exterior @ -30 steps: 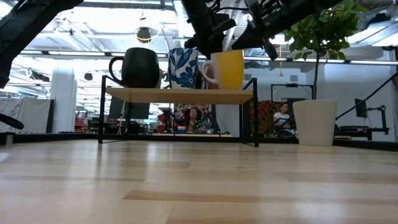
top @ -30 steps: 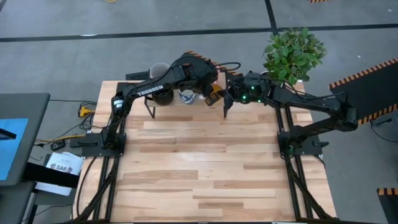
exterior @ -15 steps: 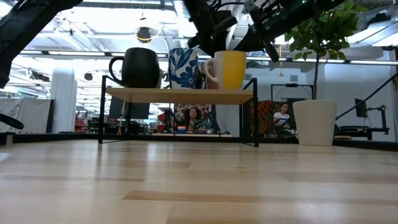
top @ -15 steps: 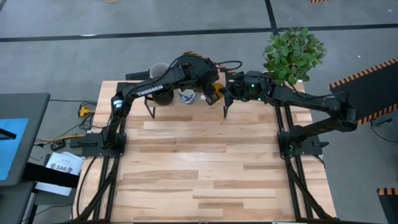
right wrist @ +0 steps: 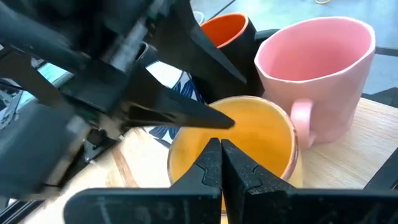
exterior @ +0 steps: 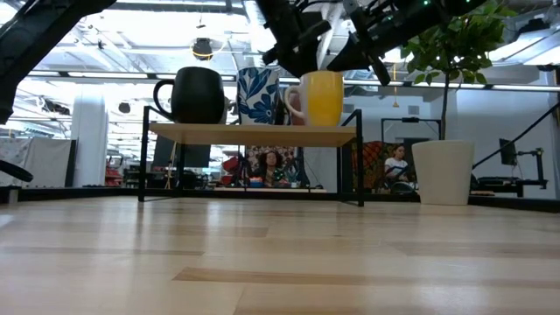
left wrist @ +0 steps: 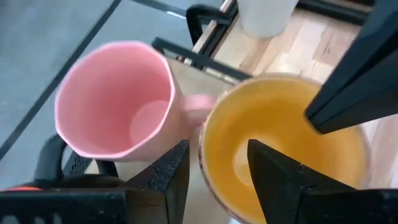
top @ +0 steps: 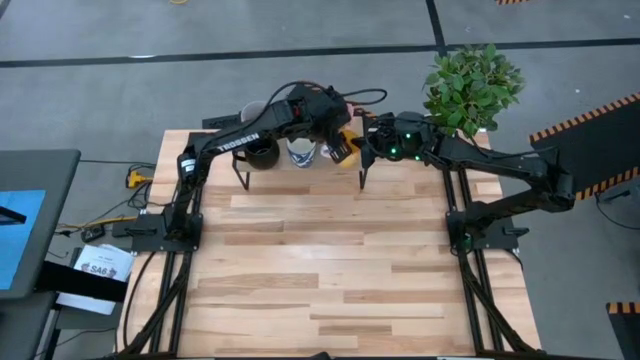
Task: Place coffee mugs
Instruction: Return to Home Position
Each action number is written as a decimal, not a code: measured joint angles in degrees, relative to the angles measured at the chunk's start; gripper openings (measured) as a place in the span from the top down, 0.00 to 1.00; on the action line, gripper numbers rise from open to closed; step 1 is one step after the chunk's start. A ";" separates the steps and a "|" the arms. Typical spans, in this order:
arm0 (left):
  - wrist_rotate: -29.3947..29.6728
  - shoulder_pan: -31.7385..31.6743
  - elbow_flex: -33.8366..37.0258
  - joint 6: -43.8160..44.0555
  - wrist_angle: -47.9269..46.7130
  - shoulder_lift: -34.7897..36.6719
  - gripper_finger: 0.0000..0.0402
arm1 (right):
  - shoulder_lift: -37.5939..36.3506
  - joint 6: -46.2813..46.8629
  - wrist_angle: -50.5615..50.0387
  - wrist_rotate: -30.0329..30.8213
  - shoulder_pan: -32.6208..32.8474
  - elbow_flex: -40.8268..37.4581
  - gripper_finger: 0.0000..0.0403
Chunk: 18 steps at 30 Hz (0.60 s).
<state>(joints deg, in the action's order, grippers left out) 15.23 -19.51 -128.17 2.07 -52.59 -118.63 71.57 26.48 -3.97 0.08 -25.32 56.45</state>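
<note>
Mugs (exterior: 259,96) on the shelf (exterior: 252,134), far end of the table (top: 340,260) — potted plant (top: 472,85) right of the shelf.

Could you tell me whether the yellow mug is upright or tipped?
Upright: the yellow mug stands on the shelf, its open mouth facing up.

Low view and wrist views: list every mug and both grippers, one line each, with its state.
black mug, upright on the shelf
blue-patterned mug, upright on the shelf
yellow mug, upright on the shelf, empty
pink mug, upright, empty, beside the yellow mug
black mug with orange inside, upright
left gripper, open, over the yellow mug's rim
right gripper, shut, empty, over the yellow mug
</note>
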 joint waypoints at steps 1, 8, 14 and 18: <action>-0.02 -0.06 -0.83 -0.21 -0.27 0.00 0.63 | 0.00 0.00 0.00 0.00 0.00 0.00 0.96; 0.52 -0.46 -5.85 -2.09 -1.39 0.04 0.63 | 0.00 -0.27 0.03 -0.22 0.00 0.14 0.96; -0.05 -0.48 -6.26 -1.44 -1.36 3.37 0.63 | -1.20 -1.68 -0.24 -0.31 0.04 1.47 0.96; -3.89 -0.19 -6.28 0.11 -2.00 7.34 0.65 | -3.43 -2.72 -0.87 -0.31 0.04 1.51 0.96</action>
<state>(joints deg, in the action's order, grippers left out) 11.35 -19.70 -134.45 2.18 -54.59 -111.29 68.14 23.76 -4.84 -0.23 -25.28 57.95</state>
